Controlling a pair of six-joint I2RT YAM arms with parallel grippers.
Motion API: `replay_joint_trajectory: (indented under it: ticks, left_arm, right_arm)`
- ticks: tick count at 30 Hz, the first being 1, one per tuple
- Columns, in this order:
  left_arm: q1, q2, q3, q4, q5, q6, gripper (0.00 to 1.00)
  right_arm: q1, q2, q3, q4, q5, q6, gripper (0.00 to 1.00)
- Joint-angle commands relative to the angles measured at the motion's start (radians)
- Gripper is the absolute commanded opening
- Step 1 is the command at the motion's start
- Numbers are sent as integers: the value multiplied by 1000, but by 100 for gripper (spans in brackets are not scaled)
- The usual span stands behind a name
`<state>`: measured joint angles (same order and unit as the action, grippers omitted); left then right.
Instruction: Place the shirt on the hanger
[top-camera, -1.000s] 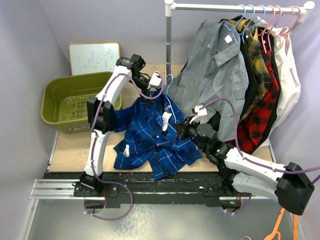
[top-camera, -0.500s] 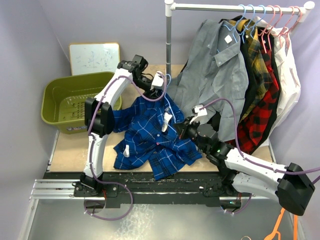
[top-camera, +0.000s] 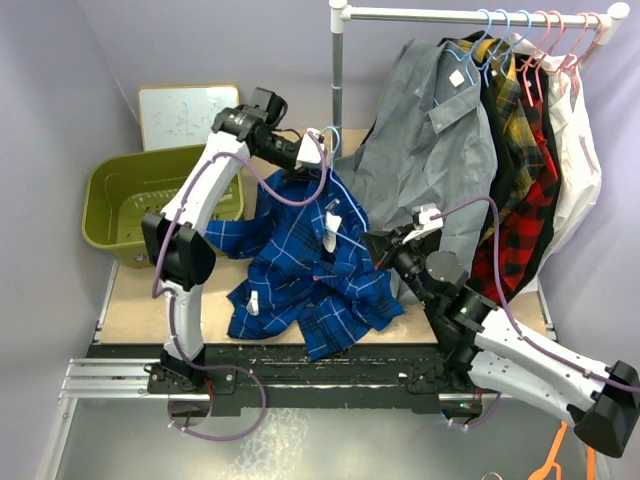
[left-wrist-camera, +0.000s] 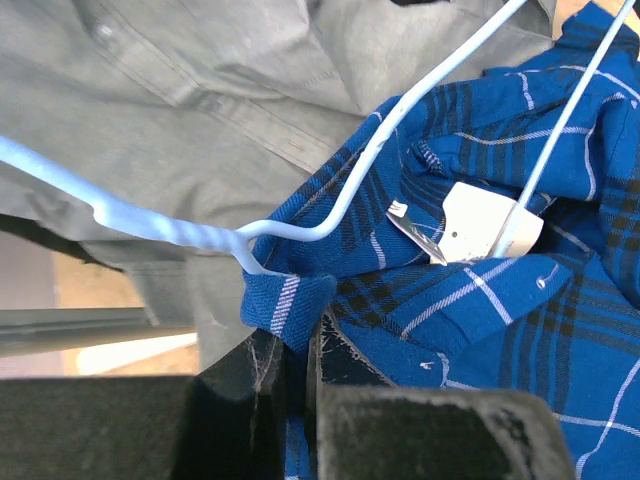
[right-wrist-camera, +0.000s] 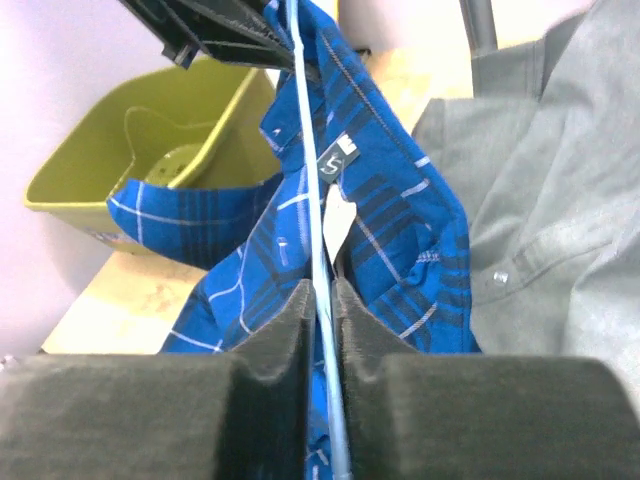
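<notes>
The royal-blue plaid shirt (top-camera: 300, 270) lies mid-table with its collar end lifted toward the back. My left gripper (top-camera: 318, 160) is shut on a fold of the collar (left-wrist-camera: 290, 300), right below the twisted neck of the light-blue hanger (left-wrist-camera: 150, 222). The hanger wire runs inside the collar past the white neck label (left-wrist-camera: 480, 225). In the right wrist view the same wire (right-wrist-camera: 310, 180) passes between the jaws of my right gripper (right-wrist-camera: 322, 300), which are slightly open around it. That gripper (top-camera: 378, 243) is at the shirt's right edge.
A grey shirt (top-camera: 430, 150) hangs just right of the lifted collar, with plaid shirts and pink hangers (top-camera: 560, 40) behind it on the rail (top-camera: 470, 15). The rail's pole (top-camera: 338, 80) stands behind the left gripper. An olive bin (top-camera: 120, 200) sits left, a whiteboard (top-camera: 185, 115) behind it.
My left gripper has closed on the collar and lifted it up and back. The right arm has drawn back to the right along the hanger wire.
</notes>
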<state>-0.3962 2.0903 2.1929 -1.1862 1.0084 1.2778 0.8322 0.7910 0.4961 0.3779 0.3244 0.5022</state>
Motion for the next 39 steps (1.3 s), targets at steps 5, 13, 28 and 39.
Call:
replay_joint_trajectory:
  ticks: [5, 13, 28, 39]
  left_arm:
    - [-18, -270, 89, -135, -110, -117, 0]
    - [-18, -430, 77, -114, -313, -229, 0]
    - [-19, -531, 24, -72, -334, -332, 0]
    - [-18, -546, -11, -47, -368, -334, 0]
  right_arm:
    - [1, -42, 196, -117, -96, -140, 83]
    - [1, -325, 113, -185, -177, -105, 99]
    - [1, -94, -26, 178, -186, 36, 59]
    - [1, 76, -34, 295, -262, 86, 43]
